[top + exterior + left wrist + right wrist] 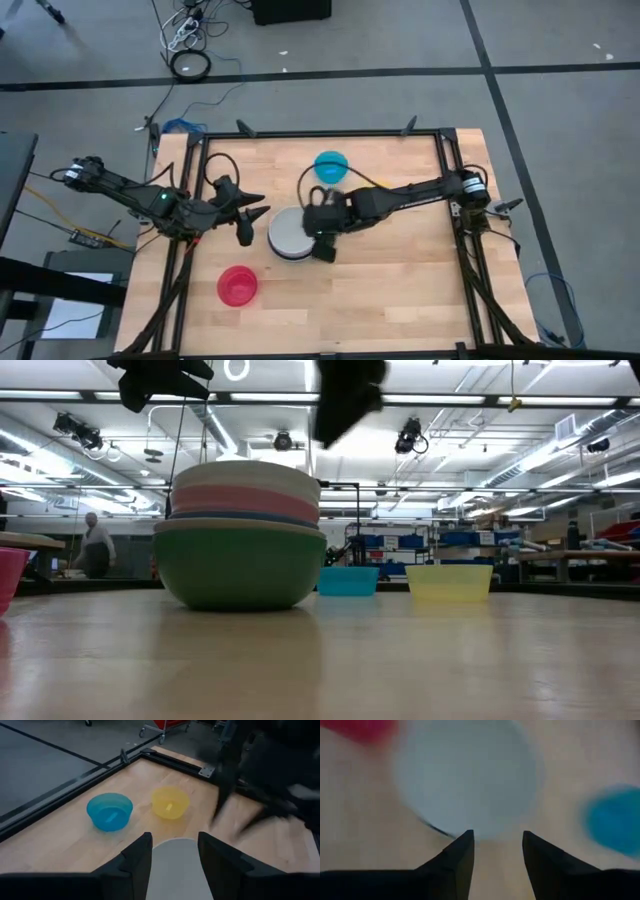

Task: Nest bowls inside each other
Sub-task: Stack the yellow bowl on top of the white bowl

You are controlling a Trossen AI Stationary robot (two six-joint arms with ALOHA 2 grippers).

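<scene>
I have the right gripper (324,243) poised over the stack of nested bowls (291,234) at the middle of the table (400,280). My fingers (457,857) stand apart with nothing between them, and the pale top bowl (465,777) lies just beyond their tips. I judge that I am at the release end of a placement: the top bowl sits in the stack and I am free of it.

From table height the stack reads as a green bowl (240,565) at the bottom, then a thin blue rim, a pink band and a whitish bowl (246,475) on top, all level and well seated.

Three bowls lie loose. The cyan bowl (331,165) is at about one o'clock from the stack, near the far edge. The yellow bowl (170,803) sits just beside it in my left wrist view, though from above my right arm hides it. The red bowl (238,286) is at about seven o'clock from the stack, toward the near edge.

My left gripper (256,217) waits at nine o'clock, just beside the stack, fingers part open and empty.

Next, I judge, I must lift clear without nudging the stack, then fetch a loose bowl. Which fits next I cannot tell.
</scene>
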